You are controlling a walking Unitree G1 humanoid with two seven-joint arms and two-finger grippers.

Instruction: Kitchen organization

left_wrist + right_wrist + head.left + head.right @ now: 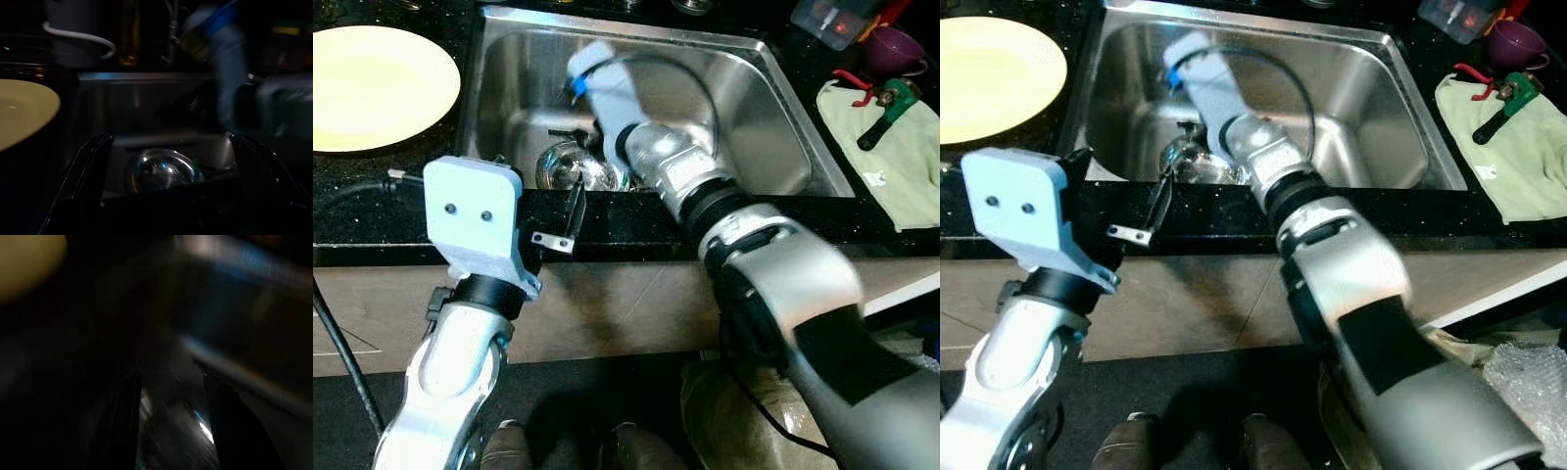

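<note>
A shiny round steel bowl (573, 166) lies dome-up on the floor of the steel sink (773, 127), near its front wall. My right arm reaches down into the sink, and the right gripper (576, 134) hovers just above the bowl. In the blurred right wrist view its fingers (124, 426) stand apart with a glint of metal between them. My left gripper (548, 201) is open at the counter's front edge, level with the bowl (161, 169) but outside the sink. Its two fingers (90, 171) frame the bowl from a distance.
A yellow plate (372, 88) sits on the black counter left of the sink. To the right lies a green cloth (901, 166) with a green-handled tool (886, 106); a purple cup (896, 49) and a clear container (832, 20) stand behind it. A grey canister (73, 34) stands beyond the sink.
</note>
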